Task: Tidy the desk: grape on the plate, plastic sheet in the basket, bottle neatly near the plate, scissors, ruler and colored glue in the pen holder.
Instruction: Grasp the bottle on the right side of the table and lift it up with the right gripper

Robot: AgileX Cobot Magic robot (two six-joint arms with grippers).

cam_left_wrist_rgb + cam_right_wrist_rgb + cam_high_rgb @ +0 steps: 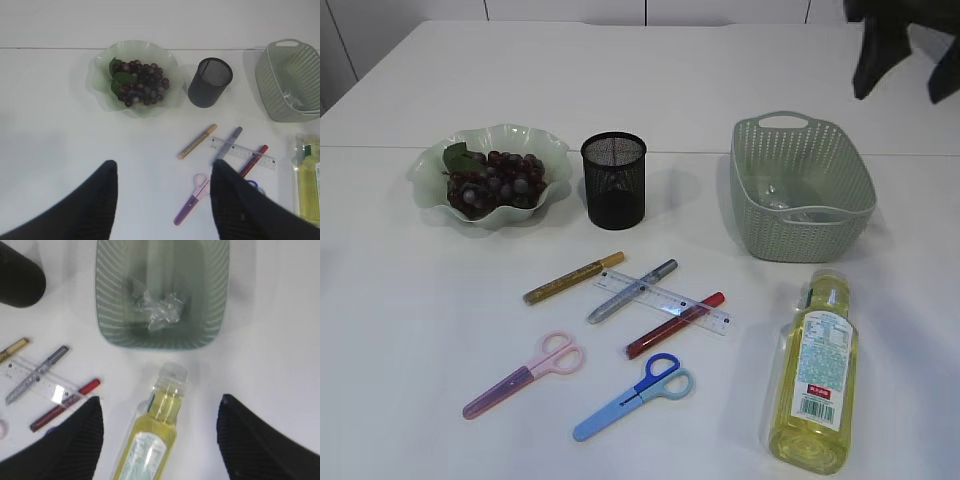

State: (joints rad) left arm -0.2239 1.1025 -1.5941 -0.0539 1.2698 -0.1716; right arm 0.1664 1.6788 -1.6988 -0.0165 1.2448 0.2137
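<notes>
Dark grapes [492, 180] lie on the green plate [428, 172]. The crumpled plastic sheet [157, 310] lies inside the green basket [800, 225]. A yellow bottle [815, 370] lies flat at the front right. Pink scissors [525, 375], blue scissors [635, 395], a clear ruler [692, 309] and gold [573, 277], silver [632, 291] and red [675, 325] glue pens lie in front of the black mesh pen holder [613, 180]. My right gripper [160, 400] hangs open high over the bottle's neck [167, 390]. My left gripper [164, 165] is open and empty, above the table left of the pink scissors [192, 202].
The right arm shows as a dark shape [900, 50] at the top right of the exterior view, above and behind the basket. Bare white table spreads to the left of the pens and in front of the plate.
</notes>
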